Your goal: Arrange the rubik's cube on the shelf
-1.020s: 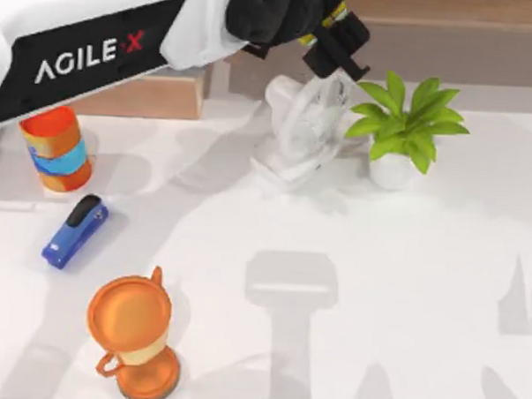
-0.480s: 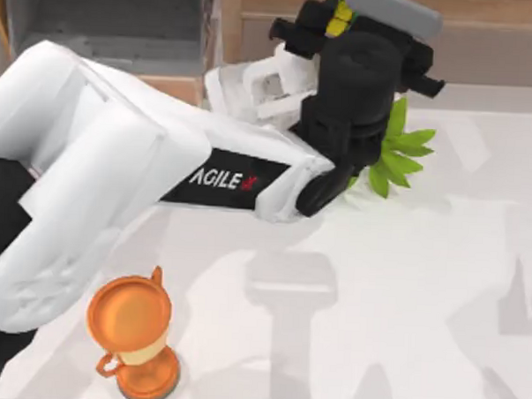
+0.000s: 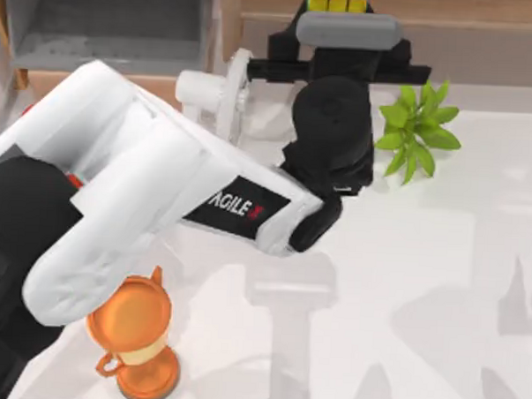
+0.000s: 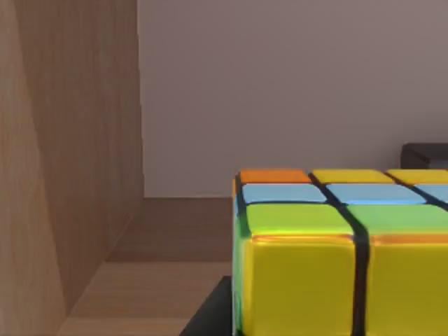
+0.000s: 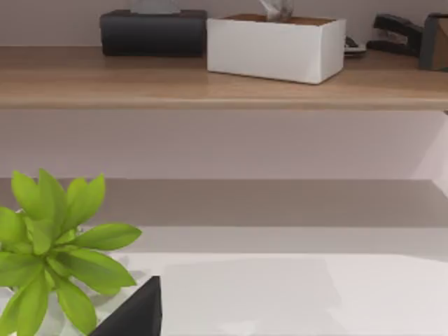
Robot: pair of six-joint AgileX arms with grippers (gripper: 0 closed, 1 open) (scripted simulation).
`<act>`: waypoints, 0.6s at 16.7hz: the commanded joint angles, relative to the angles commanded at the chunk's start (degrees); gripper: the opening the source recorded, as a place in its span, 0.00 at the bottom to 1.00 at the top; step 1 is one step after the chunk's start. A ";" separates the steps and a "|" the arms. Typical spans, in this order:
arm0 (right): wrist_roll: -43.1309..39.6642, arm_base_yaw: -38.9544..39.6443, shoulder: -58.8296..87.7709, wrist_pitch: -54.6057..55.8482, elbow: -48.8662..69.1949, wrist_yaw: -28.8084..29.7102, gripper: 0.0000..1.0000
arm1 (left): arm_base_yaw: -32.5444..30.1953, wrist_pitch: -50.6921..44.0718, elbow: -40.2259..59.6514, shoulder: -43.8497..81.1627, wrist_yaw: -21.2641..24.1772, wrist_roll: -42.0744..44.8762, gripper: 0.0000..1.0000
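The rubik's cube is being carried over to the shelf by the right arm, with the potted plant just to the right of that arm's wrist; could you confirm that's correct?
Not quite: the left arm carries it. The top view shows the left gripper holding the rubik's cube at the shelf, and the potted plant is indeed just right of that wrist.

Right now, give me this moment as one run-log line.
left arm: reaching to table's back edge | left gripper: at shelf | rubik's cube: at gripper tip, over shelf | right arm: parked
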 joint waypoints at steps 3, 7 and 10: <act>0.00 0.00 0.00 0.00 0.00 0.00 1.00 | 0.00 0.36 -0.13 0.05 -0.08 -0.17 0.00; 0.00 0.00 0.00 0.00 0.00 0.00 1.00 | 0.30 0.10 0.18 -0.06 0.02 -0.01 0.00; 0.00 0.00 0.00 0.00 0.00 0.00 1.00 | 1.34 -2.52 4.06 1.71 1.08 -0.17 0.00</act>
